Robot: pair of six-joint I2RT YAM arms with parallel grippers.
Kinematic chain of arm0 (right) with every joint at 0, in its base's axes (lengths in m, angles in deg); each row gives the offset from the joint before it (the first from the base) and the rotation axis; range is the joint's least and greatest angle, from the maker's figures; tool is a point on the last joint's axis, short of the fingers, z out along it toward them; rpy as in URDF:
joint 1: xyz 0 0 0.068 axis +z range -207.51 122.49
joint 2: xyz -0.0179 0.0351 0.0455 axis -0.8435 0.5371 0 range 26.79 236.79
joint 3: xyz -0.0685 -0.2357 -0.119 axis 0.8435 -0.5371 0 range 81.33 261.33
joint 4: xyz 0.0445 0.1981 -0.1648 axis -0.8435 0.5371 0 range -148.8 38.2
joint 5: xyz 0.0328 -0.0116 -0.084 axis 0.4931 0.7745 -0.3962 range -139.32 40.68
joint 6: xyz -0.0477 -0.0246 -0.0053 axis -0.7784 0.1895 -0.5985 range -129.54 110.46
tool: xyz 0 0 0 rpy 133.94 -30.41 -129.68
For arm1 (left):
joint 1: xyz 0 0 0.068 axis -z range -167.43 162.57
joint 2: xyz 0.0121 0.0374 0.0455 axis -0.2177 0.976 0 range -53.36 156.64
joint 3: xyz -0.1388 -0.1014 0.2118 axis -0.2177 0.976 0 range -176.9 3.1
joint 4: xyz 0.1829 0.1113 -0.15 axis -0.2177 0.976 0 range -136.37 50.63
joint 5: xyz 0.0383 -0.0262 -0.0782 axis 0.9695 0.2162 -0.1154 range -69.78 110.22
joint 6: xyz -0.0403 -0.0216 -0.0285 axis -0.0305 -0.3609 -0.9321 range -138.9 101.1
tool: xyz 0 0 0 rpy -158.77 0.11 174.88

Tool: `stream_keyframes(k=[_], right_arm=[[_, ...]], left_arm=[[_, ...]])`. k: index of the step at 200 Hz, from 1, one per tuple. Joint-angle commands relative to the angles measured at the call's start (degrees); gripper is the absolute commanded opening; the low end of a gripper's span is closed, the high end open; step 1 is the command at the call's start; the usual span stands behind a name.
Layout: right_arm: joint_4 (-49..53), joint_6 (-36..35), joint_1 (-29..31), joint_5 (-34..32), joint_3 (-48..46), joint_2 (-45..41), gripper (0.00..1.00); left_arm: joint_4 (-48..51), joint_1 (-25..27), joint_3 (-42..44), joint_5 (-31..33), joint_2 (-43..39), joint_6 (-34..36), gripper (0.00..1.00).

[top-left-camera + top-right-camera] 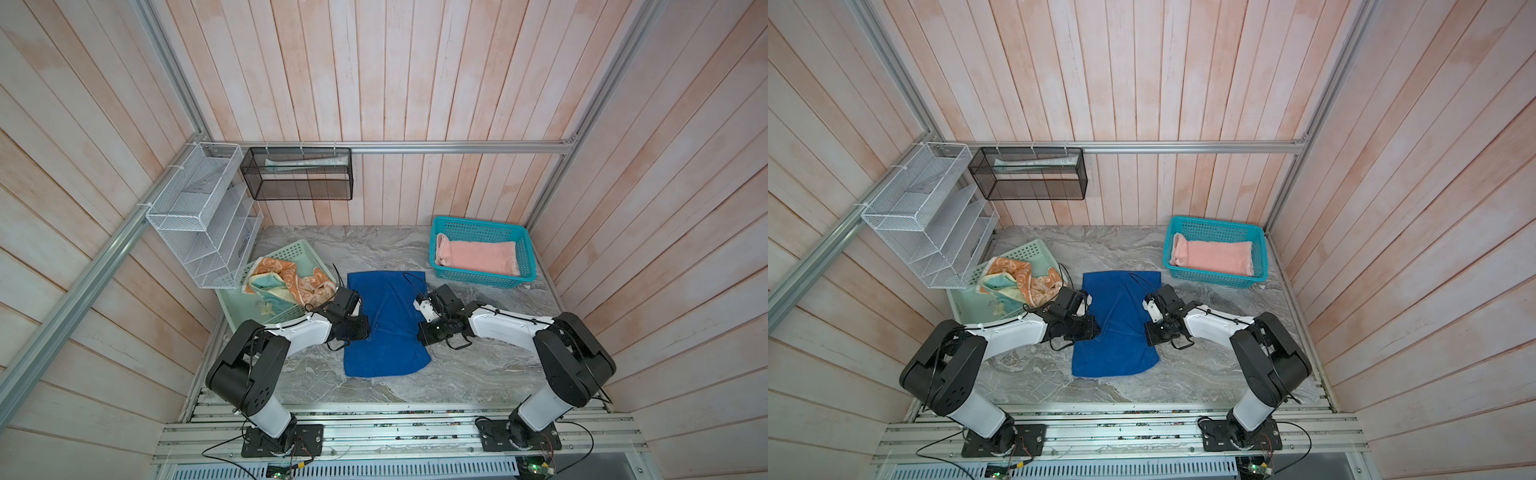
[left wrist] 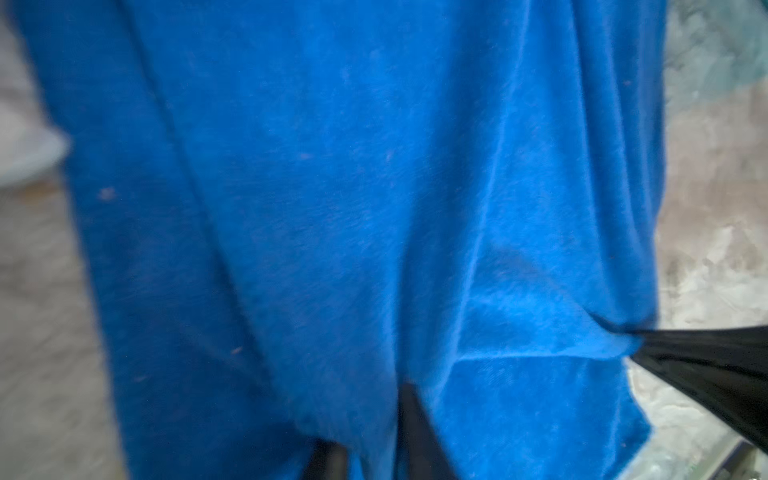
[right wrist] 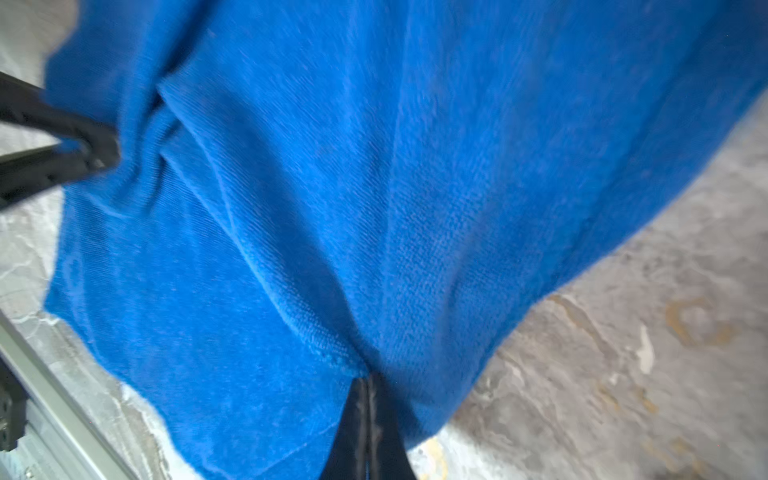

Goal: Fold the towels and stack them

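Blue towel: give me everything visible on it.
Plain royal-blue terry towel, lying lengthwise on the marble-look table between the arms. It is creased, drawn in at the middle and wider at the near end. A hemmed layer edge shows, so it looks folded over. The right claw is shut on its right edge; the left claw, jaws slightly apart, sits at its left edge.

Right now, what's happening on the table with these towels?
Both arms are working the blue towel, spread on the table between them. The right gripper is pinched shut on one long edge; the left gripper sits at the opposite edge with jaws slightly apart, cloth bunched at its tips. A pink towel lies folded in the teal basket. The orange towel and yellow towel sit crumpled in the pale green basket, not yet folded.
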Motion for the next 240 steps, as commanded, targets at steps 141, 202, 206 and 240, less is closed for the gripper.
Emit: stream_keyframes(k=[141, 202, 206, 240], right_arm=[[2.8, -8.9, -9.6, 13.4, 18.6, 16.3, 0.0], [5.2, -10.8, -11.4, 12.3, 20.2, 16.8, 0.0], [5.4, -11.0, -11.5, 12.0, 20.2, 16.8, 0.0], [5.8, -11.7, -11.6, 10.7, 19.6, 16.1, 0.0]], left_arm=[[-12.8, 31.5, -13.2, 6.6, 17.4, 12.6, 0.13], [-12.7, 35.0, -10.7, 1.1, 14.2, 16.8, 0.13], [-12.9, 35.0, -10.5, 1.0, 13.6, 16.7, 0.13], [-12.9, 35.0, -8.8, 4.3, 8.4, 15.6, 0.21]])
